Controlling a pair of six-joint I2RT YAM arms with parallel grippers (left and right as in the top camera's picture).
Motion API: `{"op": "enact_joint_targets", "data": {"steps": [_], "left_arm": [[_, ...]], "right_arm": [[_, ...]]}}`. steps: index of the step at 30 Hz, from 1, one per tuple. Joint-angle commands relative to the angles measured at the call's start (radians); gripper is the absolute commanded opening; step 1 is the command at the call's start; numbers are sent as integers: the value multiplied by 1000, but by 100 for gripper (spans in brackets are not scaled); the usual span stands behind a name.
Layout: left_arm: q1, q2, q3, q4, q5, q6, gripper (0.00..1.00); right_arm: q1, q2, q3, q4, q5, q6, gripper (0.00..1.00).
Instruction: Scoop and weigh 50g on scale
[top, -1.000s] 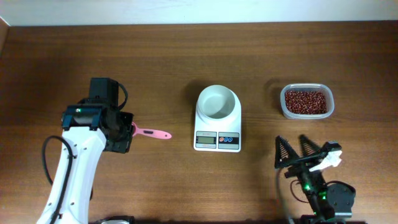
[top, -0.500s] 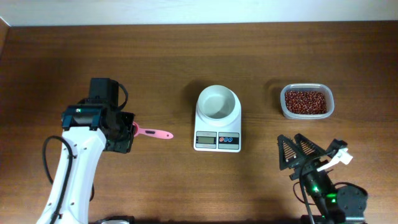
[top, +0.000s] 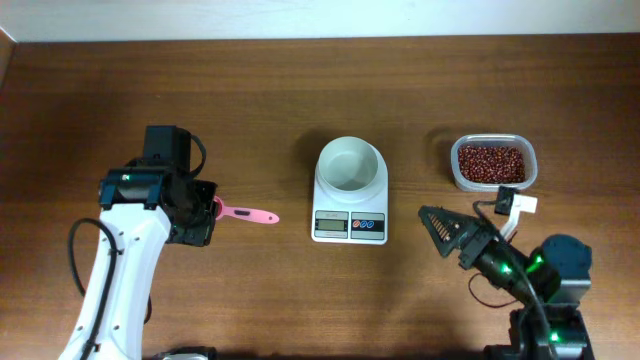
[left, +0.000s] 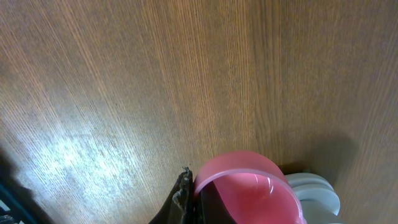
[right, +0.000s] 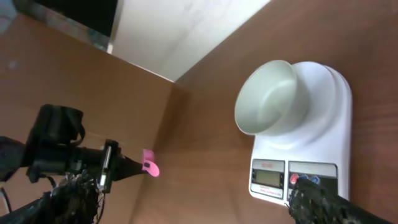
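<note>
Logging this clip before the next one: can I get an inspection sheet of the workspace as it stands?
Surface: brown wood table, no spills seen.
Job's things: scale mid-table, its bowl empty; beans in a tub right of it; pink scoop, empty.
Clutter: nothing seen.
Grippers: left gripper shut on the scoop's bowl end; right gripper open, holding nothing, near the scale's front right.
Cables: black cable looped beside the left arm.
Surroundings: white wall beyond the far edge.
</note>
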Motion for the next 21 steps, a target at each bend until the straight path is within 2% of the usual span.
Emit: {"op": "enact_joint_targets", "data": {"steps": [1, 7, 10, 14, 15, 18, 21], "left_arm": [[5, -10, 5, -4, 3, -8, 0], [5, -10, 5, -14, 3, -8, 0], [5, -10, 5, -15, 3, -8, 0], [5, -10, 5, -15, 3, -8, 0], [5, -10, 5, -18, 3, -8, 0], [-8, -10, 5, -26, 20, -8, 0], [-54, -10, 5, -23, 37, -9, 0]], "right_arm": [[37, 85, 20, 96, -32, 22, 99], [311, 355, 20, 435, 5, 35, 99], [409, 504, 20, 551, 90, 168, 99], [517, 661, 20, 776, 111, 191, 99], [557, 702, 20, 817, 144, 237, 99], [653, 786, 20, 935, 199, 247, 99], [692, 812, 20, 969, 239, 252, 99]]}}
